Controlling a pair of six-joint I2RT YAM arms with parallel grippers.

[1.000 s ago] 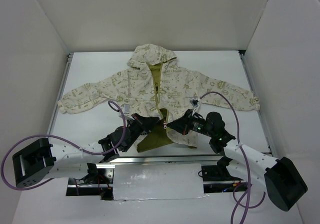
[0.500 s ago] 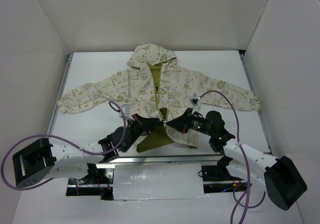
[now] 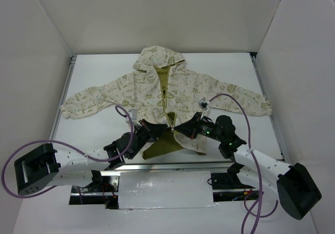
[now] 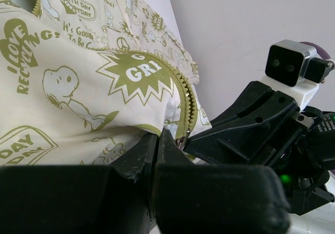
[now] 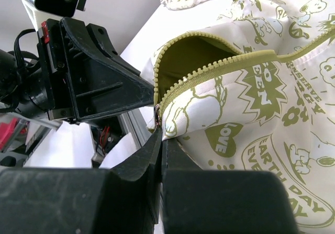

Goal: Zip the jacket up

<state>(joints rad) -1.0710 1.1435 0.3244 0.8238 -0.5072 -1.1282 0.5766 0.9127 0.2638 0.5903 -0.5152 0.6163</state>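
Top external shows the jacket [image 3: 149, 90] whole; wrist views show left end effector [image 4: 160, 140] and right end effector [image 5: 159, 125] clamped on it.

White table [image 3: 99, 69], jacket [image 3: 149, 87] spread across it

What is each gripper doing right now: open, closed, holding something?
Left gripper: closed on the jacket at its bottom zipper edge.
Right gripper: closed on the jacket's other zipper edge.

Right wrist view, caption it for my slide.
Right gripper pinching the jacket at the lower end of its zipper, left gripper close opposite.
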